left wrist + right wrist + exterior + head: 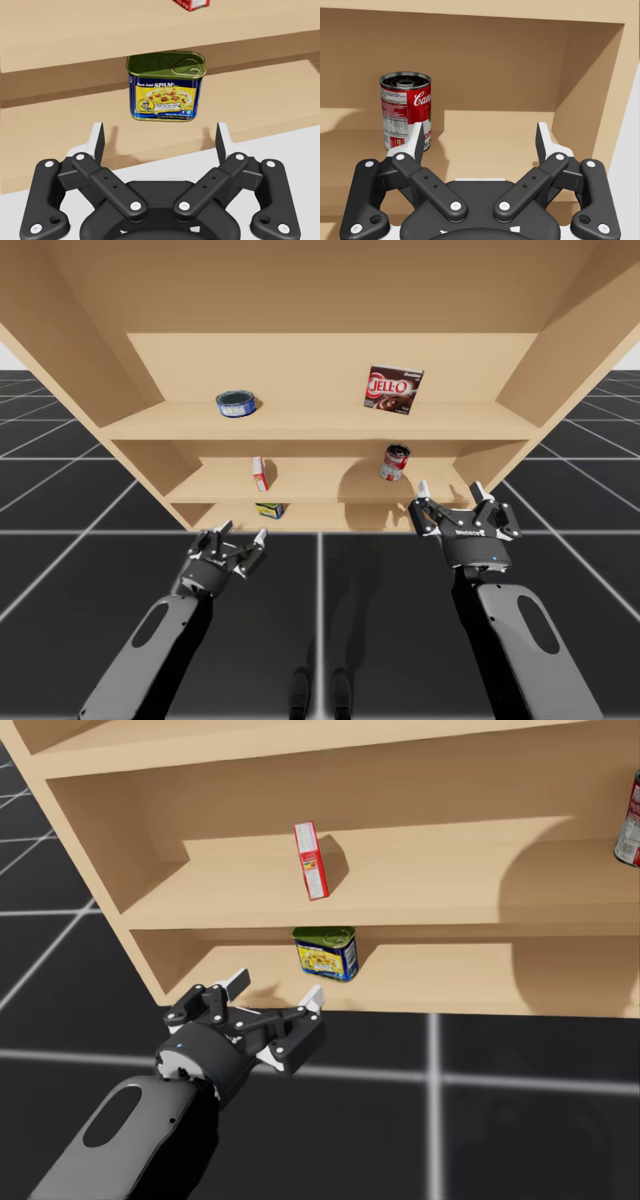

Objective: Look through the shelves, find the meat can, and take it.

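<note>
The meat can is a squat, rounded can with a green top and a blue and yellow label. It stands upright near the front of the bottom shelf. My left gripper is open, just in front of the shelf edge, with the can straight ahead between the lines of its fingers and untouched. In the head view my left gripper sits below and left of the can. My right gripper is open at the middle shelf and holds nothing.
A red soup can stands on the middle shelf beside my right gripper's finger. A small red box stands on the middle shelf above the meat can. On the top shelf are a flat blue can and a dark red box.
</note>
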`<action>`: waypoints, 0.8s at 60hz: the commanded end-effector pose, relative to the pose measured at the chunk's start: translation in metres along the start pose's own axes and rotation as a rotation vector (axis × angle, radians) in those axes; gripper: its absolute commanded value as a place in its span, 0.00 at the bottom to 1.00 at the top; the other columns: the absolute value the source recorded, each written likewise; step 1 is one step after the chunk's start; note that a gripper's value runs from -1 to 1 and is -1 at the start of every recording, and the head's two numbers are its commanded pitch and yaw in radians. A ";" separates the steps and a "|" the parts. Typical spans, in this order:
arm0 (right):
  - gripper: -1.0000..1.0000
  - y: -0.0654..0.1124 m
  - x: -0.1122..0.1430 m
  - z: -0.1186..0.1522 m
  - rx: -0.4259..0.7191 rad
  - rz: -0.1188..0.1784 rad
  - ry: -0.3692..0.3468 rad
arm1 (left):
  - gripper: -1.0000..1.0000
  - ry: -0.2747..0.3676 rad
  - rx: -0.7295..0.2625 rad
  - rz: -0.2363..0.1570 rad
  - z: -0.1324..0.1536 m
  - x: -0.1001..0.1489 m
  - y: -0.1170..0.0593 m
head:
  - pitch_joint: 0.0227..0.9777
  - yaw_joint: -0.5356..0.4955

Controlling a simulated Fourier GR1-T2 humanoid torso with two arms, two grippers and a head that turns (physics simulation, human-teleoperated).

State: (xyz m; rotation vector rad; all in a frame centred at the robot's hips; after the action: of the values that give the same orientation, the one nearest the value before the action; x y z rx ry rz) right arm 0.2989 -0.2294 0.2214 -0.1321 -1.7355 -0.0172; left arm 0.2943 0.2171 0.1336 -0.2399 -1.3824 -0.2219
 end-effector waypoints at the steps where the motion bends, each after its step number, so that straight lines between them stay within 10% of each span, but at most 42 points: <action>1: 0.00 -0.001 0.000 0.000 -0.001 0.001 0.000 | 0.00 0.010 -0.020 -0.011 -0.032 0.003 -0.007 | 0.77 0.74; 48: 0.00 -0.004 0.000 -0.001 -0.008 -0.003 0.004 | 0.05 0.061 0.041 0.033 -0.121 -0.006 -0.010 | 0.77 0.70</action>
State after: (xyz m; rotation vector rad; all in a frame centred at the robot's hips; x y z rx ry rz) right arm 0.2991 -0.2333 0.2221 -0.1349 -1.7323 -0.0259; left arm 0.3921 0.1742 0.1154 -0.2272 -1.3299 -0.1815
